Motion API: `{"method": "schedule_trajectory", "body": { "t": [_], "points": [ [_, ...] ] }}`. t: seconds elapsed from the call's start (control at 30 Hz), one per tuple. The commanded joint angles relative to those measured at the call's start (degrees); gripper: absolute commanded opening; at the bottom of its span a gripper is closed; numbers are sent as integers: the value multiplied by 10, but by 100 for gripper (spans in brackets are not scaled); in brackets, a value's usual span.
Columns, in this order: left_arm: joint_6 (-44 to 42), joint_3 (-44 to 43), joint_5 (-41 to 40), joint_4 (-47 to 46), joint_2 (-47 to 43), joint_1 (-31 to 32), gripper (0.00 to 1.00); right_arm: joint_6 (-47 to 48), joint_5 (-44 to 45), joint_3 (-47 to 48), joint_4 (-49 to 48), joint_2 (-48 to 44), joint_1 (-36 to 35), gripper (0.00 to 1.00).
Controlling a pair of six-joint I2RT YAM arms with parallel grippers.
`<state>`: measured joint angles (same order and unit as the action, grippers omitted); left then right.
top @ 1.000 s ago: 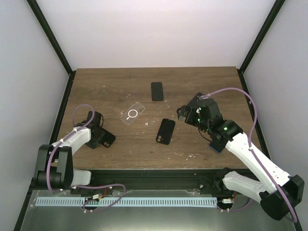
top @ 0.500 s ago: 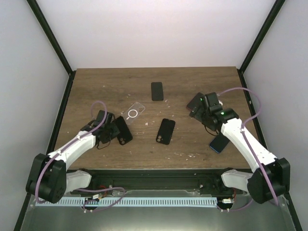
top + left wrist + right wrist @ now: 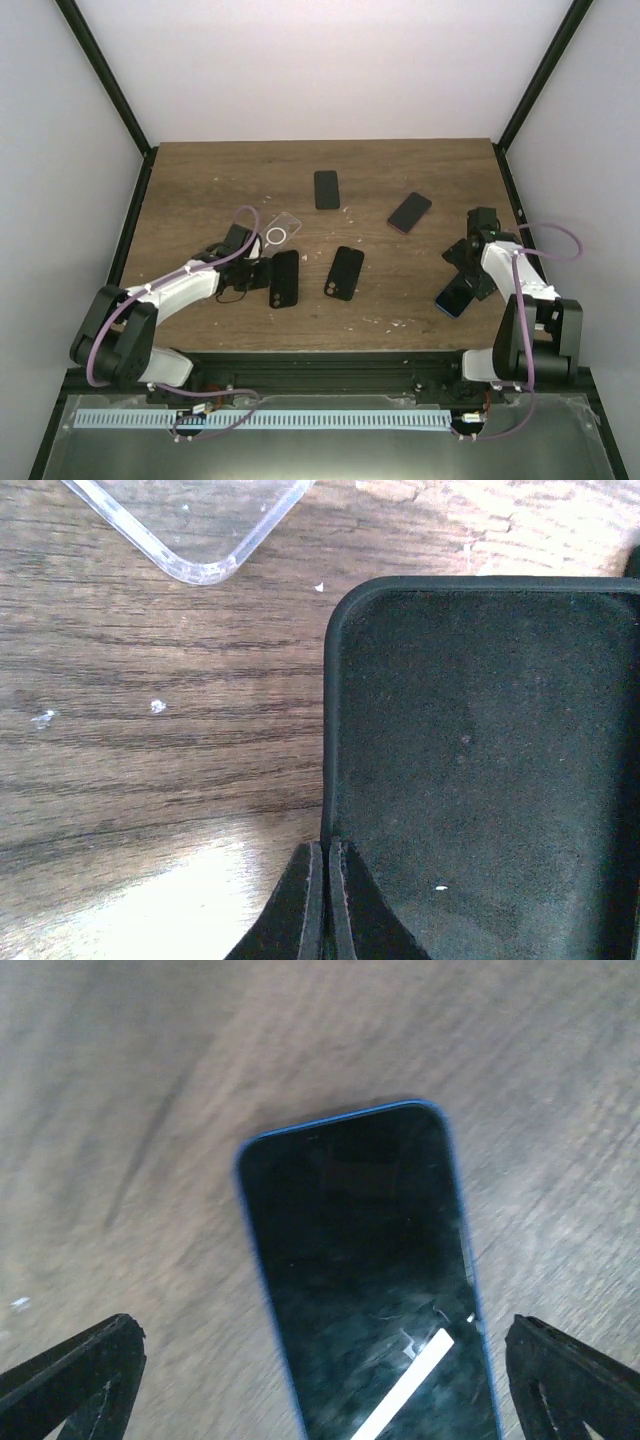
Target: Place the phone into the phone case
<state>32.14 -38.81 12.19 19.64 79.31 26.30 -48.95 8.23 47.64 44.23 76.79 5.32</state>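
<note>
two arms reach over the wooden table (image 3: 200,180). nearest, on the right, the blue phone (image 3: 456,296) lies flat, screen up. the right gripper (image 3: 318,1385) hangs over it with its fingers (image 3: 70,1380) spread wide, one on either side. further left, the left gripper (image 3: 325,900) has its fingers pressed together, pinching the rim of the black case (image 3: 284,278). the case lies open side up, well apart from the blue phone. just beside it on the right lies a black slab (image 3: 345,272), phone or case i cannot tell. farther back sits a clear case (image 3: 277,235), one corner near the black case, then a dark phone (image 3: 410,212), and farthest of all a small black phone (image 3: 326,188).
</note>
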Motion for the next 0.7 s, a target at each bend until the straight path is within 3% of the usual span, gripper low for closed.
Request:
{"method": "schedule_trajectory", "body": {
  "t": [0.0, 0.1, 0.43, 0.67],
  "points": [
    [-34, -23, 16, -5, 19, 3, 0, -8, 4, -11, -7, 35, 40, 100],
    [-33, -25, 22, -3, 21, 3, 0, -12, 9, -10, -9, 67, 49, 100],
    [-23, -24, 39, 0, 12, 3, 21, 22, -56, -24, -42, 100, 49, 94],
    [-11, -22, 50, 2, -11, 3, 38, 30, -56, -23, -37, 116, 23, 93]
  ]
}}
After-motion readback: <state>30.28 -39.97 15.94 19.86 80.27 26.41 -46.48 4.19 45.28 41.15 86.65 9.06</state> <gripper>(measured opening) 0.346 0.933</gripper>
